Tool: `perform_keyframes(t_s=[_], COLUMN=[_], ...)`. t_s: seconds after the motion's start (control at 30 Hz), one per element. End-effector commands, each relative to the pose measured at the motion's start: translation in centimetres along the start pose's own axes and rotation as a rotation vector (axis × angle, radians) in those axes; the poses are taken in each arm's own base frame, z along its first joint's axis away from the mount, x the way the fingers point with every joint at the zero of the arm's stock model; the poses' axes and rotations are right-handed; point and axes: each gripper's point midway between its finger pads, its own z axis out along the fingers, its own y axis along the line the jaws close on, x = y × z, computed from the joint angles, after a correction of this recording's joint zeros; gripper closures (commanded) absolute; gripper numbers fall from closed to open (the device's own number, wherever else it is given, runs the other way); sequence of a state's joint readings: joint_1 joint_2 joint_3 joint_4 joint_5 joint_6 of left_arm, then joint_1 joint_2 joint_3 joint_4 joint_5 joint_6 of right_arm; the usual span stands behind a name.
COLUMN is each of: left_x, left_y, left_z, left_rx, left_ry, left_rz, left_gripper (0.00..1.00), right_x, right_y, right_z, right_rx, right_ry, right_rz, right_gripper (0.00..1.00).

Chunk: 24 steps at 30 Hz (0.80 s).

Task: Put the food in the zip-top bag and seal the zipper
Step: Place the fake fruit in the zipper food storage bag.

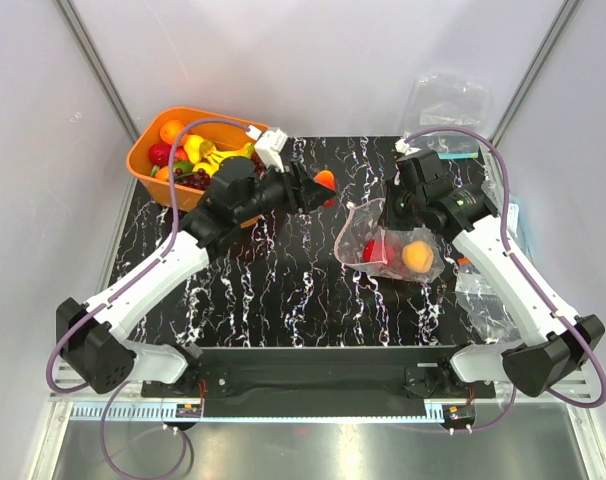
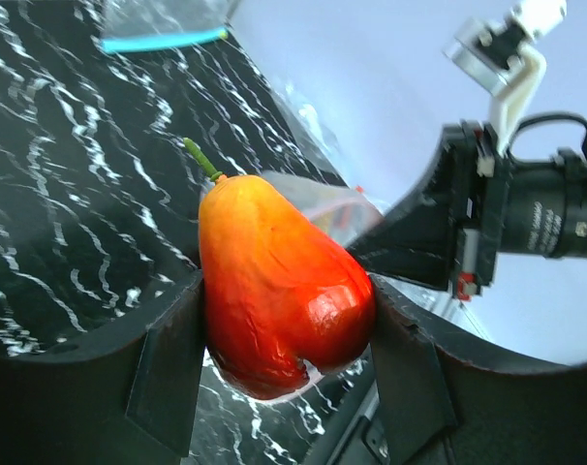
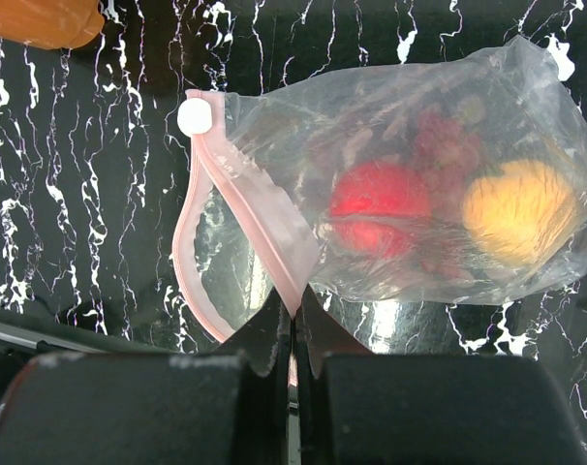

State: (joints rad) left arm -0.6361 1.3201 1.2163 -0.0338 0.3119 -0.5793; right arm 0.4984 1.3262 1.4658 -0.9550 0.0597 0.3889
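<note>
The left claw (image 2: 286, 334) is clamped on a red-orange fruit (image 2: 274, 262) over the counter's (image 1: 283, 290) far middle, near the open mouth of the zip-top bag (image 3: 410, 116). The right claw (image 3: 293, 334) is pinched together on the zipper (image 3: 260, 232). The bag lies toward the right edge.

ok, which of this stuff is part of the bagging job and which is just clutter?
Job: zip-top bag, zipper, red fruit and yellow fruit inside, held red-orange fruit.
Clutter: banana bunch, grapes, spare teal-strip bag.
</note>
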Motion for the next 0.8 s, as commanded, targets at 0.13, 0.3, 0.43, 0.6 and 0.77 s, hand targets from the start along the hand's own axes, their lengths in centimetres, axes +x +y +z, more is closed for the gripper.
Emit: perform_keyframes(t_s=[0.13,0.3,0.43,0.6,0.77], left_x=[3.3,7.6,10.3,12.0,12.4], left_y=[-3.8,-5.2,-5.2,-4.5,-3.4], left_z=[2.2,3.8,4.7,6.8,8.9], left_rx=[0.104,0.146,0.15,0.132,0.098], left_ry=[0.073,0.195,0.261,0.305,0.303], left_rz=[-0.014,-0.023,-0.035,-0.036,-0.019], left_gripper=[0.5,0.5,0.49,0.46,0.41], right_x=[-2.2,-2.3,-2.4,-2.4,-2.0], right_y=[0.4,-0.1,-0.2,-0.1,0.0], right_z=[-1.2,-1.5,-1.8,-2.2,-2.6], right_rx=[-0.005,0.022,0.026,0.013,0.003], right_ry=[-0.08,-0.089,-0.102,-0.104,-0.094], right_rz=[-0.008,-0.01,-0.01,-0.008,-0.011], right_gripper=[1.0,1.0,1.0,1.0,1.0])
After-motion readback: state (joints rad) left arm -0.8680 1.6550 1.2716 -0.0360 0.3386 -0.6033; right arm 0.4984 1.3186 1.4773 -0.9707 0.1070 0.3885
